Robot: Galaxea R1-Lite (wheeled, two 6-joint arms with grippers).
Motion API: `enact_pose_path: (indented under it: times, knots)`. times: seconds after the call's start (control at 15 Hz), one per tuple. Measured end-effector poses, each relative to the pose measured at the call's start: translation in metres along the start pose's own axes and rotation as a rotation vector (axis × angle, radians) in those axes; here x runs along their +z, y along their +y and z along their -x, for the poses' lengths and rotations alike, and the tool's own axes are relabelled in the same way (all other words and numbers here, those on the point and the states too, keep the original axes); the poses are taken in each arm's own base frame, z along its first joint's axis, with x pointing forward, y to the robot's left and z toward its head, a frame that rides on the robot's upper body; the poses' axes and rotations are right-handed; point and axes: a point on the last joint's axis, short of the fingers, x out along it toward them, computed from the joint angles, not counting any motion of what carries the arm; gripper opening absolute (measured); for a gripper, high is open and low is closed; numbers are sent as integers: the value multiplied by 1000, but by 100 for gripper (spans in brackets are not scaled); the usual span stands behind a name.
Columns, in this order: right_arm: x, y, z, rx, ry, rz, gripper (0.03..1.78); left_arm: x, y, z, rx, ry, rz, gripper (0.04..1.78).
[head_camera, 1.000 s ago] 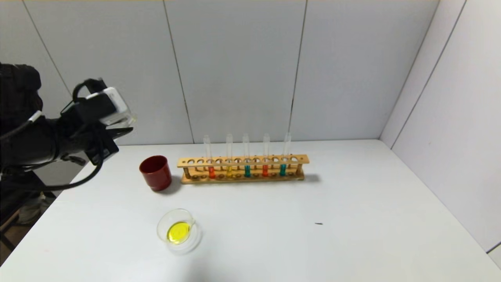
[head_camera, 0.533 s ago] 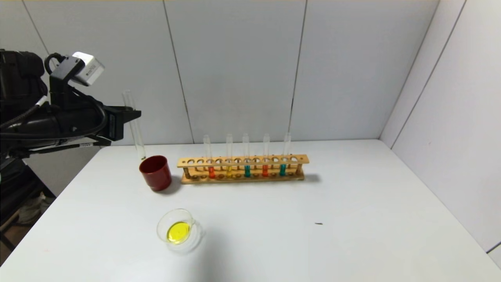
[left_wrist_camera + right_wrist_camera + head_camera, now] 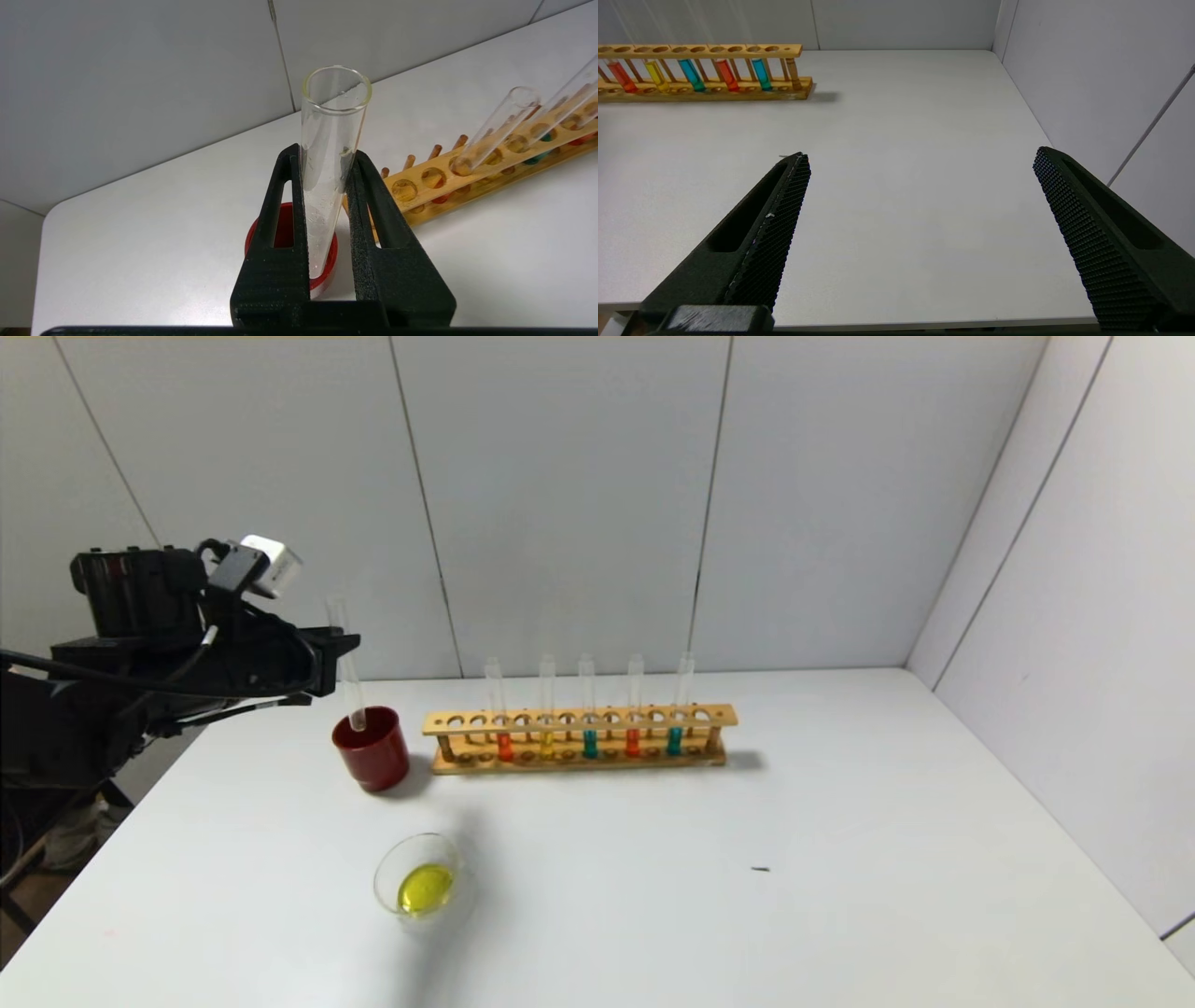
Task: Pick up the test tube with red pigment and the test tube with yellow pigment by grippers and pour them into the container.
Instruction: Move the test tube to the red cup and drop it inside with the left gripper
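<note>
Left gripper (image 3: pixel 327 168) clamps emptied test tube (image 3: pixel 329 154) — over red cup (image 3: pixel 372 748).

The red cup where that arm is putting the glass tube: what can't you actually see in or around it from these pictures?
- Red cup interior: head view, its wall hides it.
- Empty tube's bottom end: left wrist view, visible between the left gripper's fingers; touching the cup floor or not, unclear.
- Right gripper: out of the head view, open over bare table.
</note>
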Motion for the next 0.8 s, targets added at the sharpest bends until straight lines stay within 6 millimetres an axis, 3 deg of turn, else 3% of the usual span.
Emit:
enact_pose_path:
  times: [0.8]
  knots:
    - [0,0,0,0,0,0,175,-60,10,-59,11,-12,-5,30]
